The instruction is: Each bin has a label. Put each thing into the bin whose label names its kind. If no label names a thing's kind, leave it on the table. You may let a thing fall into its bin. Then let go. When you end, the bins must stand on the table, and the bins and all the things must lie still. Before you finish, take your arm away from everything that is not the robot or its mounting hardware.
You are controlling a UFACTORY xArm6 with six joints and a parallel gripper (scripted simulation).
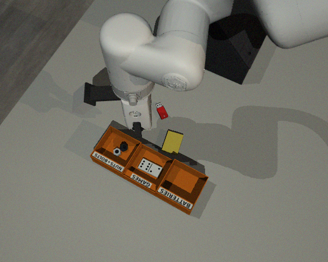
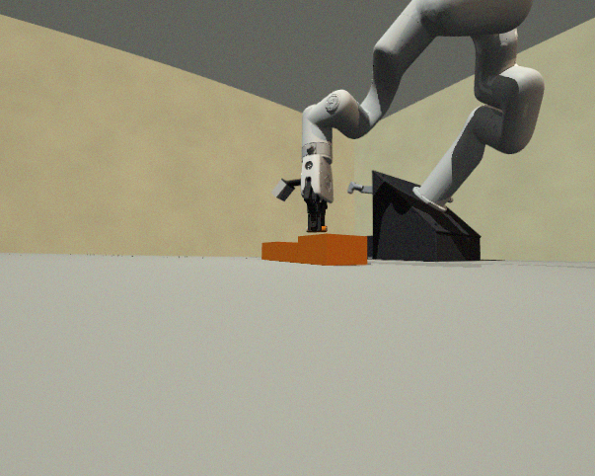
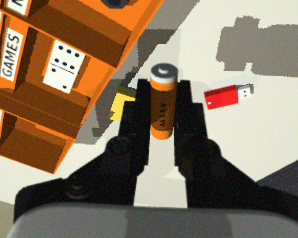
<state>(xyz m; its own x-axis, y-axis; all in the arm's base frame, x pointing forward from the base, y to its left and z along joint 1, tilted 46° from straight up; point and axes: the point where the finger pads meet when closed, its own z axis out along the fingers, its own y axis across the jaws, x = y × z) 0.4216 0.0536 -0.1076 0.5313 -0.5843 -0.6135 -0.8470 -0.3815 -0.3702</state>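
Observation:
My gripper (image 3: 163,98) is shut on an orange battery (image 3: 163,102) and holds it above the table, just behind the back edge of the bin row; it also shows in the top view (image 1: 136,129) and the exterior view (image 2: 316,225). Three orange bins stand in a row: NUTS+BOLTS (image 1: 115,148) holds a silver nut (image 1: 116,151) and a black nut (image 1: 123,146), GAMES (image 1: 147,168) holds a white domino (image 1: 149,167), BATTERIES (image 1: 183,186) is empty. A red USB stick (image 1: 161,110) and a yellow block (image 1: 172,141) lie on the table behind the bins.
The arm's black base (image 1: 228,53) stands at the back. The dark grey wrist camera mount sticks out left of the gripper. The table's left edge runs diagonally at the far left.

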